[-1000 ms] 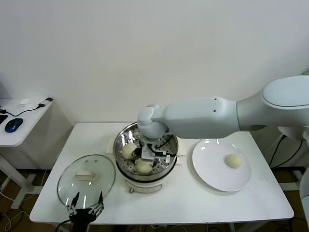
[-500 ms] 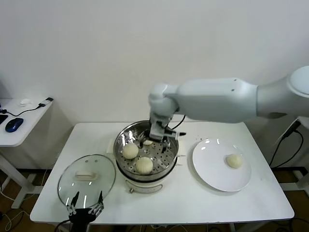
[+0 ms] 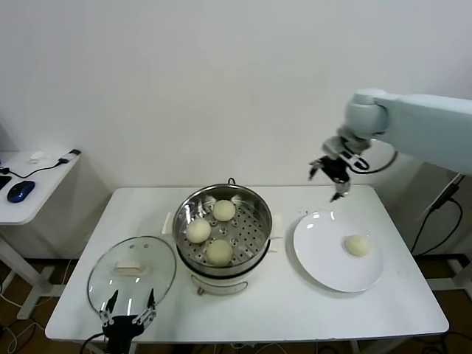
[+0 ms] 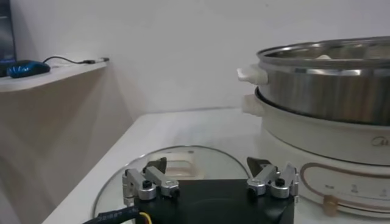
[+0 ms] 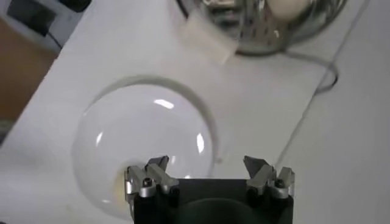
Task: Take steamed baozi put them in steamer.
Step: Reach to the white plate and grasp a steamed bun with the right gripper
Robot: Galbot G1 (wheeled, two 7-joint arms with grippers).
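We've pulled our right gripper (image 3: 330,179) up out of the round shiny stainless-steel steamer (image 3: 223,227) and swung it above the flat white plate (image 3: 324,251), jaws spread and empty. A third pale cream bun (image 3: 224,210) now sits uncovered on the perforated tray.

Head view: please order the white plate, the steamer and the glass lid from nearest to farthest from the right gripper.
Measured from the right gripper, raised above the table's far right part with its fingers open:
1. White plate, just below it, on the right, with one baozi on it.
2. Steamer, in the middle, holding three baozi.
3. Glass lid, at the front left.
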